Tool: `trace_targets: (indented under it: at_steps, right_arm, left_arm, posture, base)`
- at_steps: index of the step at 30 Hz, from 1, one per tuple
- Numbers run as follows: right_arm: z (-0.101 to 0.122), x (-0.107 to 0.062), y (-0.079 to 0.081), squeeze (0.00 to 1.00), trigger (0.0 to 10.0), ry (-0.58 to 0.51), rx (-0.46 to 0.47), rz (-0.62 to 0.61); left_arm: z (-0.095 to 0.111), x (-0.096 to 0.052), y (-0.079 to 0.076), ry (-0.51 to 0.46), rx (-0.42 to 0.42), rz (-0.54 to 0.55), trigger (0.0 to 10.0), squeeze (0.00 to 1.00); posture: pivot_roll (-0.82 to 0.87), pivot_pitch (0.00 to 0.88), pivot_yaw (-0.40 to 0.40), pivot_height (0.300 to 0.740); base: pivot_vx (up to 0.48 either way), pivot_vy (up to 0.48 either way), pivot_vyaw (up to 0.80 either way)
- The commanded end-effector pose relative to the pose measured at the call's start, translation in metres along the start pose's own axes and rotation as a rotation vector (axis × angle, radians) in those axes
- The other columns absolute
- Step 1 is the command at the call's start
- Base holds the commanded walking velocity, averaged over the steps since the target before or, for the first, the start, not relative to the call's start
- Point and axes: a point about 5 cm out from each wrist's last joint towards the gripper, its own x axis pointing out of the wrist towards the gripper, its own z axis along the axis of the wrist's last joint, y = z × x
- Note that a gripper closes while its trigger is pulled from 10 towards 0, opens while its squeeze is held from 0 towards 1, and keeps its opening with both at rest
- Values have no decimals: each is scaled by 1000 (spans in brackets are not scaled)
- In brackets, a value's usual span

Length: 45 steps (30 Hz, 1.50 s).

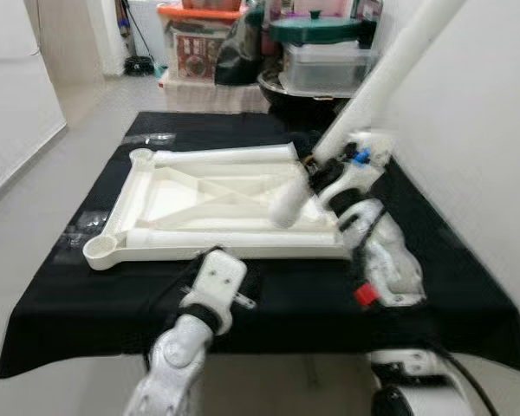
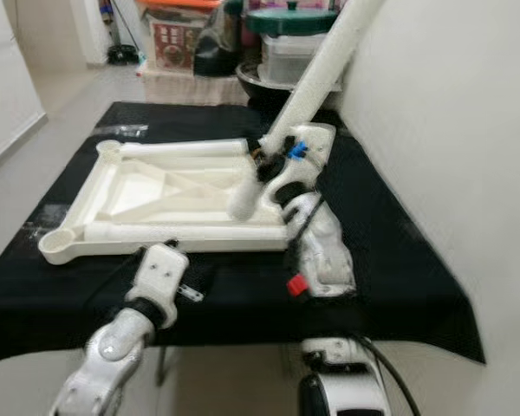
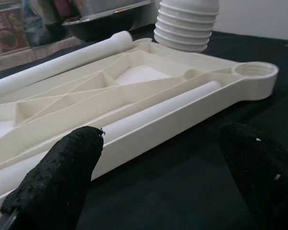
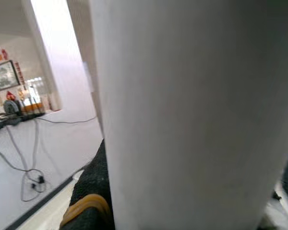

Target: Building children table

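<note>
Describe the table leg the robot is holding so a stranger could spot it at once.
On the black-covered table lies an upside-down white tabletop. At its right corner the right end effector grips a white leg. Unlike the legs lying flat in the tabletop, it slants upward.

The tabletop panel [image 1: 217,204] is laid flat on the cloth-covered table [image 1: 468,295], toward its middle and left. Two legs are laid in the panel: one [image 1: 221,156] along its far edge, one [image 1: 234,237] along its near edge. A third leg [image 1: 390,74] is tilted up from the panel's right end, beside the wall [image 1: 477,130]. Stacked containers [image 1: 325,52] are set behind the table.
</note>
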Motion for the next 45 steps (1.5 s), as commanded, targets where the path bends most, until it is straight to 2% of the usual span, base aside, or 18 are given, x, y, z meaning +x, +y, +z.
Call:
trace_targets:
  at_steps: [1,6,9,17,22,23,26,27,28,29,30,38,41,45]
  right_arm:
    - [-2,2,6,0,10000,-2,-2,15]
    - [-1,2,5,0,10000,-4,-9,14]
    - [-1,3,3,0,10000,-1,-17,14]
    - [3,7,2,0,10000,-6,-44,28]
    - [8,17,-2,0,10000,4,-92,90]
    - [15,29,-9,0,10000,13,-163,110]
    - [22,35,-13,0,10000,6,-205,114]
    - [36,46,-19,0,10000,-13,-338,42]
    - [36,46,-19,0,10000,-13,-338,42]
    - [42,50,-20,0,10000,-22,-388,17]
    - [44,55,-22,0,10000,-20,-518,-45]
    - [23,56,-13,0,10000,30,-600,-38]
    - [0,54,-1,0,10000,66,-643,7]
    - [-6,55,2,0,10000,63,-665,7]
  left_arm:
    - [-6,-2,2,33,-8,6,10000,0]
    - [-6,-2,2,34,-17,11,10000,0]
    - [-8,-2,7,53,-39,51,10000,0]
    - [-9,-1,9,63,-72,69,10000,0]
    - [-3,-3,0,40,-119,18,10000,0]
    - [6,-7,-12,5,-163,-66,10000,0]
    - [11,-11,-19,-14,-179,-114,10000,0]
    - [16,-19,-28,-29,-181,-164,10000,0]
    - [16,-19,-28,-29,-181,-164,10000,0]
    - [19,-23,-31,-35,-179,-182,10000,0]
    - [21,-31,-37,-33,-172,-201,10000,0]
    - [26,-38,-42,-30,-186,-211,10000,0]
    - [37,-39,-37,-54,-186,-195,10000,0]
    - [41,-42,-31,-58,-177,-177,10000,0]
  posture:
    - [49,0,-84,740]
    - [50,0,-86,740]
    - [50,0,-88,740]
    - [49,0,-88,740]
    - [55,0,-92,740]
    - [63,0,-98,740]
    - [64,0,-98,740]
    - [73,0,-108,740]
    - [73,0,-108,740]
    - [74,6,-108,740]
    - [76,33,-110,740]
    - [79,79,-119,740]
    - [86,131,-124,740]
    - [93,158,-128,740]
  base:
    - [337,-337,0]
    - [341,-334,0]
    - [0,0,0]
    - [0,0,0]
    - [0,0,0]
    - [0,0,0]
    - [0,0,0]
    - [0,0,0]
    - [0,0,0]
    - [0,0,0]
    - [0,0,0]
    - [0,0,0]
    - [0,0,0]
    - [0,0,0]
